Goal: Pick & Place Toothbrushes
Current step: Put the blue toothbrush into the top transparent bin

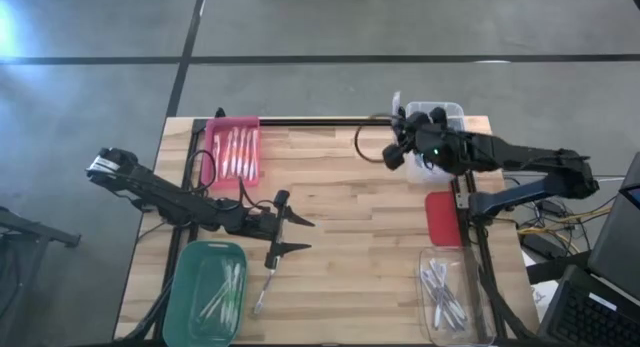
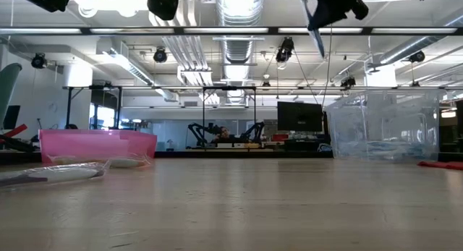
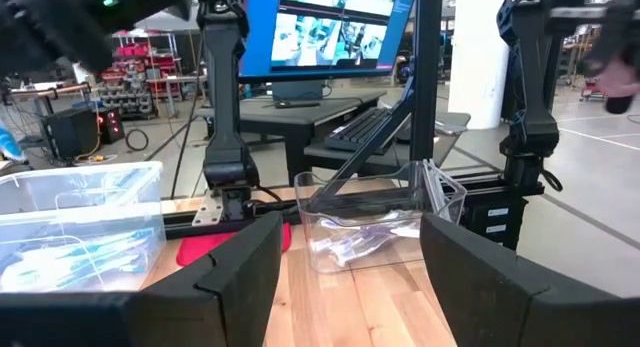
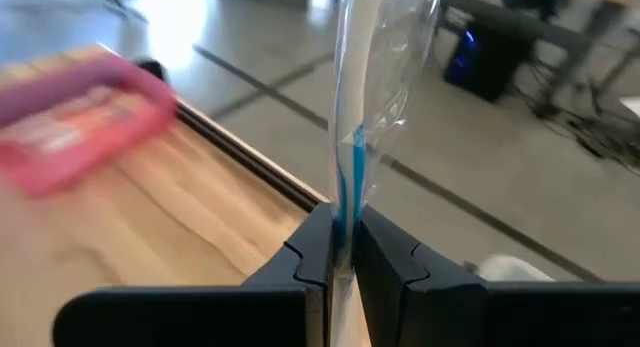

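Right, status as I see it:
Held toothbrush [image 4: 345, 167]: blue one in a clear wrapper, pinched low on the handle, standing upright out of the right gripper [image 4: 342, 249].
Right gripper: clamped tight on it, up in the air by the clear bin [image 1: 441, 115] at the far right corner; my guess is the blue ones go in there.
Loose toothbrush [image 1: 264, 293]: flat on the counter [image 1: 350, 237], just beside the green bin [image 1: 181, 305], apart from its edge.
Left gripper [image 1: 291, 234]: spread wide, nothing in it, raised beyond the loose brush; holding still and pointing level.
Sorted so far: brushes lying in the pink bin [image 1: 253, 142], the green bin and the near-right clear tray [image 1: 428, 309].
Edges: clear bin sits tight in the far corner, so little margin there.
Open room: middle of the counter is bare wood; arms well apart.
Red lid [image 1: 441, 217]: flat at the right edge, between the two clear containers.
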Robot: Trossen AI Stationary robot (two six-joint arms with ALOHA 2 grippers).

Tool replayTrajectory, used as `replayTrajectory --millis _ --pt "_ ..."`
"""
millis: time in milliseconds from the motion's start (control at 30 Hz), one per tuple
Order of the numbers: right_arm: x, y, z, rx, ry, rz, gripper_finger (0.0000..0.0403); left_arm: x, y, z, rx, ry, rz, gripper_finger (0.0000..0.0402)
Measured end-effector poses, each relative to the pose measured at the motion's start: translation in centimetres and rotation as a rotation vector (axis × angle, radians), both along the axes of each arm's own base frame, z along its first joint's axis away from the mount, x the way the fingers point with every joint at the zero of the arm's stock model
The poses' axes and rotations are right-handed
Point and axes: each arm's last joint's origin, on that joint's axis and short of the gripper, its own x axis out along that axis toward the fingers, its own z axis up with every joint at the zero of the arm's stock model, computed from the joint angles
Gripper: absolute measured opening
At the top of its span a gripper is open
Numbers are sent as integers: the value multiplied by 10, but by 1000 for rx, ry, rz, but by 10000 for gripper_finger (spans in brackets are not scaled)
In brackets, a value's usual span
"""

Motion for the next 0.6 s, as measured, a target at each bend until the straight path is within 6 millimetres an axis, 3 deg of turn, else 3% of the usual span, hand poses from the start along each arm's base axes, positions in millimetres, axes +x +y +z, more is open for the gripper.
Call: replayTrajectory --millis 267,600 --pt "-18 -42 -16 73 183 -171 23 0 0 0 12 -2 1 243" --pt "-50 -67 -31 222 365 -319 23 0 1 0 83 -10 18 243"
